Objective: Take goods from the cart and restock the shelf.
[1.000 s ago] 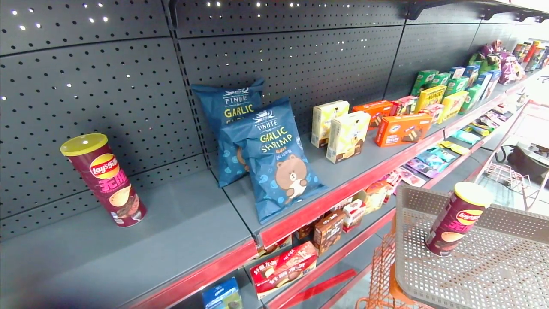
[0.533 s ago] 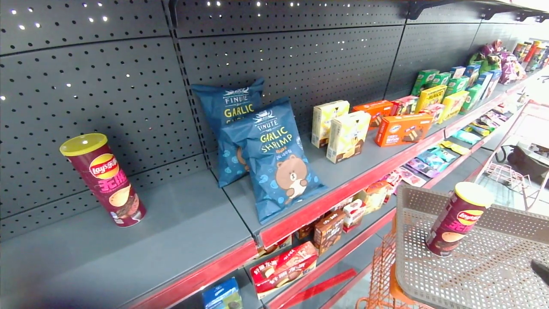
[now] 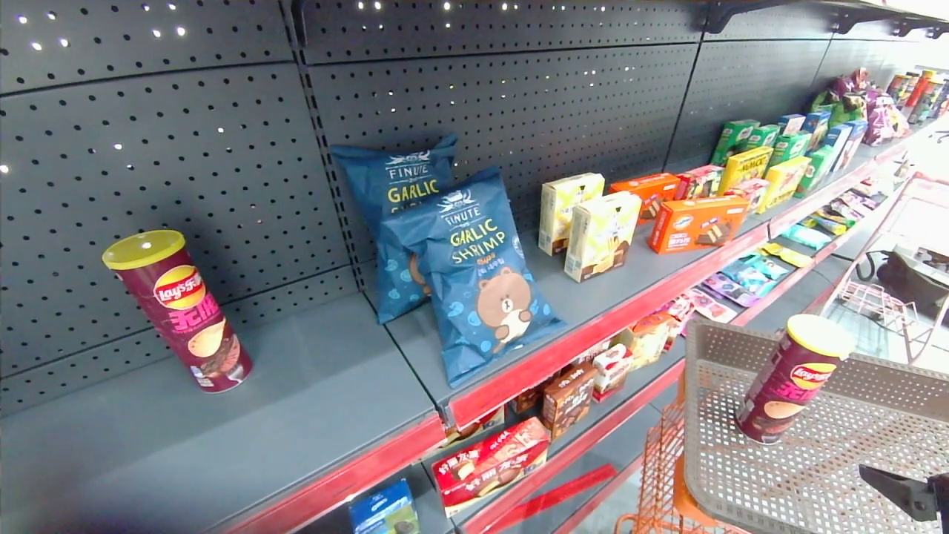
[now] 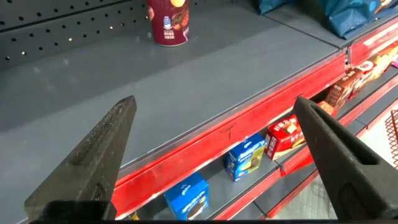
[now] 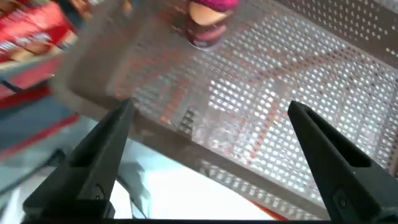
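- Right wrist view: the right pincer (image 5: 209, 104) hangs over the cart (image 5: 280, 93), jaws spread wide with nothing between them.
- The cart can (image 5: 208, 25) stands on the cart's perforated tray ahead of that pincer. It is in line with the gap between the jaws and well apart from the tips. This view is smeared and the can's upper part is cut off.
- In the head view a dark pointed tip shows at the tray's near edge, probably one finger of the right pincer. The cart can stands upright beyond it, maroon with a yellow lid, near the tray's shelf-side rim.
- In the left wrist view the left pincer (image 4: 214, 99) is also wide open and empty. It hovers over the front of the shelf (image 4: 124, 81), and the red edge strip runs beneath the jaws.
- The shelf can (image 4: 168, 22) stands upright on the shelf beyond the left pincer, close to the pegboard back and well apart from the tips.
- Two blue bags (image 3: 474, 274) lean against the pegboard farther along the shelf, between the shelf can and the right pincer's side. Yellow and orange boxes (image 3: 600, 233) sit past them.
- Below the left pincer, blue packs (image 4: 249, 155) sit on the lower shelf level.
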### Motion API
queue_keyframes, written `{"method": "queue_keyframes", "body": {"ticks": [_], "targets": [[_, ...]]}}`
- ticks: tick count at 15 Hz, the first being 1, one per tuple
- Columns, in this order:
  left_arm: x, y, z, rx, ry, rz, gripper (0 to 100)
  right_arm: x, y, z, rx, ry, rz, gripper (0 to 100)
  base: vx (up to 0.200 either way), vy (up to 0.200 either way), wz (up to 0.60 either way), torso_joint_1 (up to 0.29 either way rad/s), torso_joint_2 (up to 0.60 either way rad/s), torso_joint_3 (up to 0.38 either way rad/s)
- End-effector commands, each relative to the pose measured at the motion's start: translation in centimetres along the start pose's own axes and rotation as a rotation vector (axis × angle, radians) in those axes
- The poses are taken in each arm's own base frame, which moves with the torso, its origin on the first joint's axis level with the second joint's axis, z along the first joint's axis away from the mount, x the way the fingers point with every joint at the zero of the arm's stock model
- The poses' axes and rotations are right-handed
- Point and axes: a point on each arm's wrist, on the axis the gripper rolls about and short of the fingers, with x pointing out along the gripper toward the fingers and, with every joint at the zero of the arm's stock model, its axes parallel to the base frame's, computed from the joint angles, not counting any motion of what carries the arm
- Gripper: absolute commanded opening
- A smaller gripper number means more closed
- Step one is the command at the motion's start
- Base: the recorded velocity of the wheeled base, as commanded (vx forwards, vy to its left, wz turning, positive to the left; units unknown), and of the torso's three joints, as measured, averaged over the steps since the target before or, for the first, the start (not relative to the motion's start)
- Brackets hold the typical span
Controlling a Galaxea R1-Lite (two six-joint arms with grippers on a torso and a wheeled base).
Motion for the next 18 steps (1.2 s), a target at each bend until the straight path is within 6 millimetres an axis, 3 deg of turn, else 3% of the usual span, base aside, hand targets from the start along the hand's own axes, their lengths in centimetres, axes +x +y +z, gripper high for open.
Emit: {"method": "queue_keyframes", "body": {"ticks": [1,5,10,18], "targets": [[0.0,0.0,0.0,-0.001,0.0,0.001,100,3.1,-0.9,-0.1,0.0,0.146,0.004,100,0.0,0.0,0.0,0.0,0.0,0.0],[0.0,0.0,0.0,-0.001,-0.002,0.001,100,5.3,-1.4,0.4,0.004,0.174,0.01,100,0.0,0.0,0.0,0.0,0.0,0.0],[0.0,0.0,0.0,-0.001,-0.002,0.001,100,9.6,-2.9,1.9,-0.022,0.106,-0.028,100,0.0,0.0,0.0,0.0,0.0,0.0],[0.0,0.0,0.0,-0.001,0.0,0.001,100,12.4,-3.2,2.8,-0.096,0.044,0.046,100,0.0,0.0,0.0,0.0,0.0,0.0]]}}
